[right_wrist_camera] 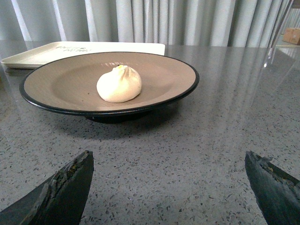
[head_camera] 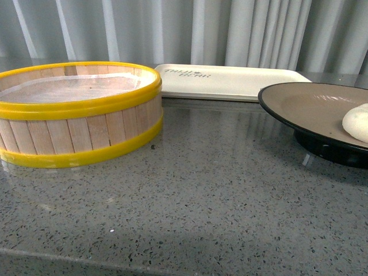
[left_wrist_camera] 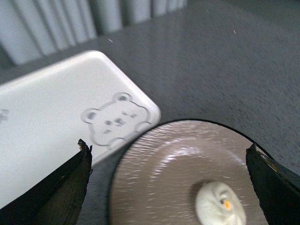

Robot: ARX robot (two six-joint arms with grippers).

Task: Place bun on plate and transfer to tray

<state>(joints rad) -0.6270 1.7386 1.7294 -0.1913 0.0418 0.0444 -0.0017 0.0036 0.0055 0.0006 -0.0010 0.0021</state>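
Grey speckled stone forms the worktop (head_camera: 201,190), and on its right side stands the plate (right_wrist_camera: 61,79), tan inside with a black rim. The bun (right_wrist_camera: 119,83) sits on the plate, a little off its middle, pleated top upward. Behind the plate, against the pale curtain (head_camera: 230,29), lies the cream tray (head_camera: 230,80). It carries nothing, and a faint bear drawing (left_wrist_camera: 115,119) shows near its corner. The plate's rim is just beside that corner; whether they touch I cannot tell. To the left stands the yellow-rimmed wooden steamer basket (head_camera: 80,135), well apart from the plate.

The left pincer (left_wrist_camera: 168,147) hangs above the plate, angled steeply down at it. Its two dark fingers are spread wide, one over each side of the plate, and grip nothing. The right pincer (right_wrist_camera: 168,154) is low over the worktop, nearly level, aimed at the plate's side. It too is spread wide and empty, clear of the plate. Neither arm appears in the front view.
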